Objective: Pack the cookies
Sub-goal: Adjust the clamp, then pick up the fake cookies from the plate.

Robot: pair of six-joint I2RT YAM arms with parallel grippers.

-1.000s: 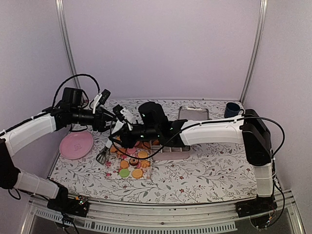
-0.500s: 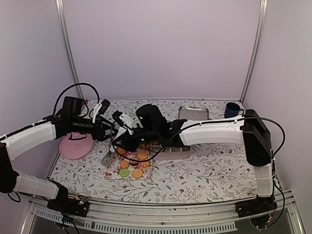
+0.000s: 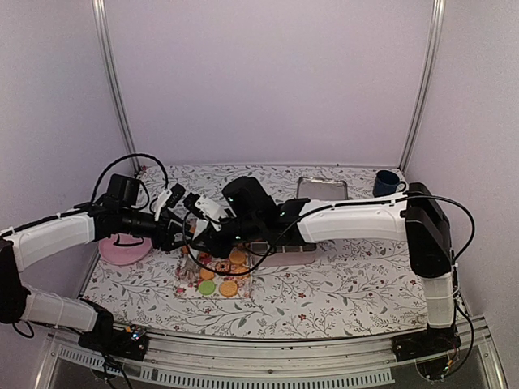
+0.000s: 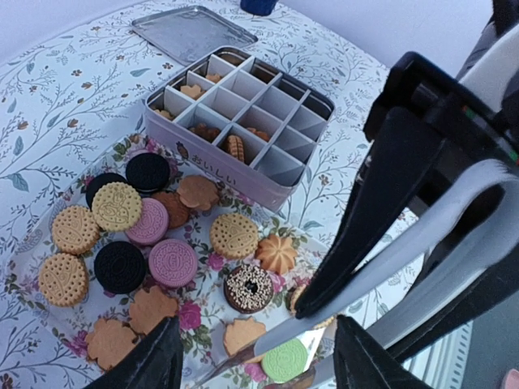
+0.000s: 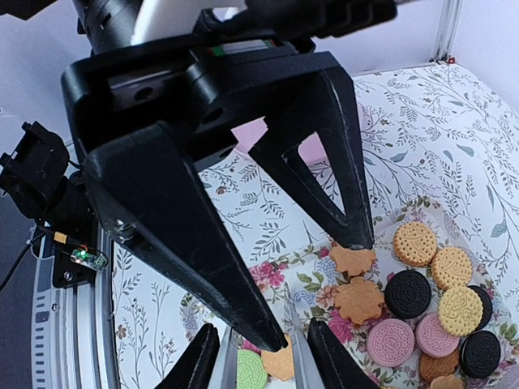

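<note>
The cookies [image 4: 154,243] lie on a floral tray [image 3: 188,290]: tan, black, pink, one green [image 4: 285,361] and one chocolate-topped [image 4: 247,289]. My right gripper [image 5: 261,336] is shut on metal tongs [image 5: 296,348], whose blades hang over the tray's near-left corner. A tan cookie [image 5: 280,365] shows between the blades; I cannot tell if it is pinched. My left gripper [image 4: 255,324] is open well above the tray, close against the tongs [image 4: 340,292]. One of its fingers [image 5: 178,235] crosses in front of them. A divided tin [image 4: 235,174] to the right of the tray holds a few cookies.
The tin's lid [image 3: 322,188] lies at the back of the table, with a blue cup [image 3: 386,181] at the back right. A pink plate [image 3: 122,250] sits left of the tray, under my left arm. My right arm reaches across above the tin [image 3: 284,253].
My left gripper has come down and forward from behind the tray to beside the tongs. The right gripper and tongs have shifted slightly over the tray's left side.
</note>
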